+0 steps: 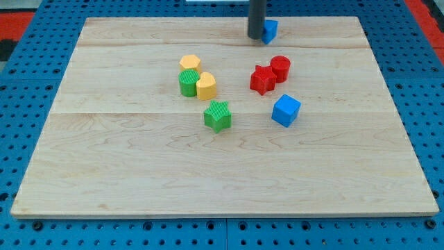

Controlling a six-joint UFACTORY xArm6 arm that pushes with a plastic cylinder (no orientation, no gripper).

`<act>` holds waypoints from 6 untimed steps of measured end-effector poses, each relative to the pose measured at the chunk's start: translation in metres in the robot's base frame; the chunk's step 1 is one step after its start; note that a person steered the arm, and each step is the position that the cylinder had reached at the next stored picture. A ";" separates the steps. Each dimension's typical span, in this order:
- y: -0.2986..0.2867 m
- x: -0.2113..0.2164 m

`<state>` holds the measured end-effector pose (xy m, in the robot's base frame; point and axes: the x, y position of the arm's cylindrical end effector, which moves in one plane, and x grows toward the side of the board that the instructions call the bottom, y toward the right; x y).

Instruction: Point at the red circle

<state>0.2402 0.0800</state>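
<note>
My tip (256,37), a bare dark rod end holding nothing, sits at view's top, touching small blue block (270,30). Red circle block (280,67) lies well below-right, touching red star block (262,80) on wooden board (139,167).

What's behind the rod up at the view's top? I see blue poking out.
A small blue block sits behind my tip, its right part visible. The rod covers its left side, so its full shape is unclear. The red circle lies farther down, beside the red star.
</note>
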 end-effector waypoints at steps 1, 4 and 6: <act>0.040 0.000; 0.075 0.071; 0.052 0.076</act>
